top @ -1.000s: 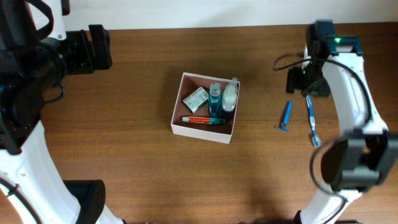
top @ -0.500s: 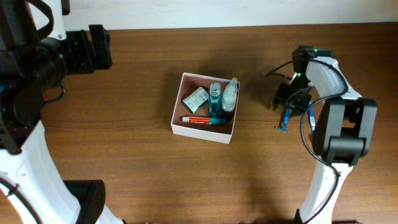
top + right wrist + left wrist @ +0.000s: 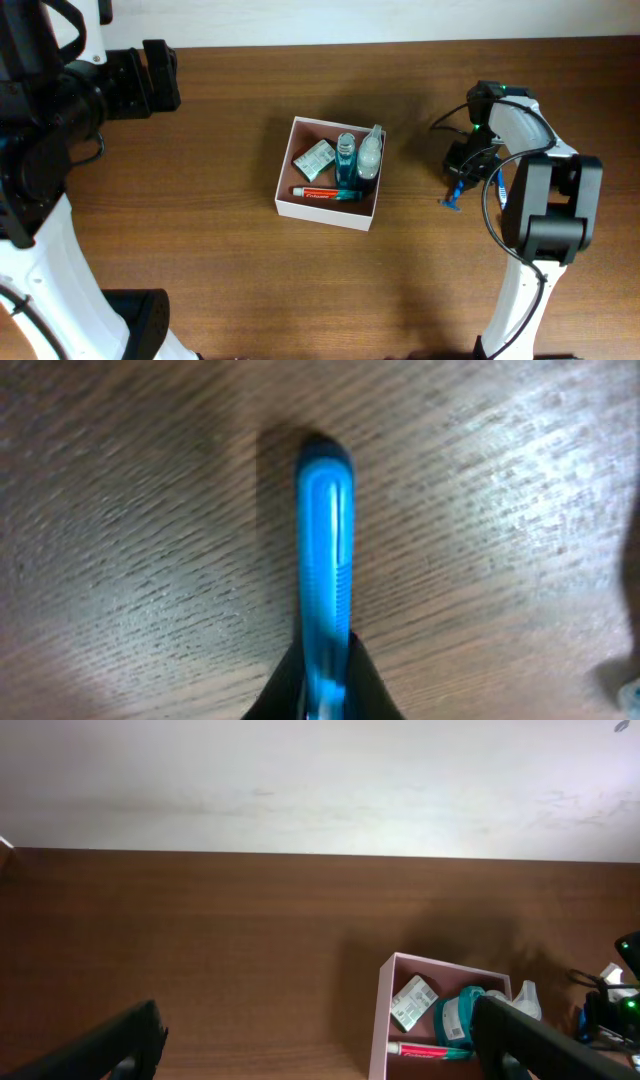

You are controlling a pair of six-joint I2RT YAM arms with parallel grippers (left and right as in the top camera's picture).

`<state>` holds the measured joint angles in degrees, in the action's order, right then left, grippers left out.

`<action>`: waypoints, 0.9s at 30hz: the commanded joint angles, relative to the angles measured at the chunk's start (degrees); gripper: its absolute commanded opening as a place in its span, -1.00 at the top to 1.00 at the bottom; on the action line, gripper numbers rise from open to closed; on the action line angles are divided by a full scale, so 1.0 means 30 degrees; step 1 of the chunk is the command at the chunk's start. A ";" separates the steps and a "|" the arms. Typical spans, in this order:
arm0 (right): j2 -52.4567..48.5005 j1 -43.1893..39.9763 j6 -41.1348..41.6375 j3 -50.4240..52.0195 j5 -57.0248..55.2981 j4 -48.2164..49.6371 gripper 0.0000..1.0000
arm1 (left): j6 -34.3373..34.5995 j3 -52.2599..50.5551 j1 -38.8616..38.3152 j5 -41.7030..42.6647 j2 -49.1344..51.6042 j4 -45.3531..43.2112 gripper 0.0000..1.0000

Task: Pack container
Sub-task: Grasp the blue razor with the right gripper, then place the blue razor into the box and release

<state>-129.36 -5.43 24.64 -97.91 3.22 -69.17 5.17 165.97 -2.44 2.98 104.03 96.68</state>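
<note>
Shows right pincer (image 3: 322,695) clenched on blue razor (image 3: 325,530) on bench (image 3: 120,510); left pincer (image 3: 315,1020) spread wide, empty; box (image 3: 378,1020) cropped in left wrist view.

Wooden table (image 3: 200,250) — white wall (image 3: 300,780) behind

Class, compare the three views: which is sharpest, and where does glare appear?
Overhead: sharp, evenly lit, container crisp. Left wrist: pale wall washed out. Right wrist: soft close-up of blue razor, glare on table upper right.

Overhead looks down — shares container (image 3: 322,212) with left wrist; right wrist close-up.
</note>
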 commanded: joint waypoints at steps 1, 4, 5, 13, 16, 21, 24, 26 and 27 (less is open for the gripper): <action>0.1603 0.0073 -0.1384 -0.0015 -0.0889 0.0204 0.92 | -0.0313 0.0051 0.0124 0.0066 -0.0058 0.0000 -0.99; 0.3592 0.0248 -0.1647 -0.0495 -0.0867 -0.0138 0.92 | -0.0313 0.0051 0.0124 0.0066 -0.0058 0.0000 -0.99; 0.4197 0.0350 -0.1647 -0.0627 -0.0860 -0.0240 0.92 | -0.0313 0.0051 0.0124 0.0066 -0.0058 0.0000 -0.99; 1.1511 0.5231 -0.7657 -0.0940 0.0284 -0.0423 0.92 | -0.0313 0.0051 0.0124 0.0066 -0.0058 0.0000 -0.99; 1.2262 0.7963 -1.0659 -0.0940 0.0277 -0.0430 0.92 | -0.0313 0.0051 0.0124 0.0066 -0.0058 0.0000 -0.99; 1.1074 1.2480 -1.5285 -0.0867 0.0197 -0.0423 0.92 | -0.0313 0.0051 0.0124 0.0066 -0.0058 0.0000 -0.99; 0.9661 1.3602 -1.7464 -0.0867 0.0197 -0.0240 0.92 | -0.0313 0.0051 0.0124 0.0066 -0.0058 0.0000 -0.99; 0.8488 1.3901 -1.8710 -0.0867 0.0204 -0.0058 0.92 | -0.0313 0.0051 0.0124 0.0066 -0.0058 0.0000 -0.99; 0.7919 1.3937 -1.9241 -0.0867 0.0204 0.0051 0.92 | -0.0313 0.0051 0.0124 0.0066 -0.0058 0.0000 -0.99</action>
<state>-100.68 35.42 -22.48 -100.97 4.14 -69.71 5.17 165.97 -2.44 3.01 104.03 96.68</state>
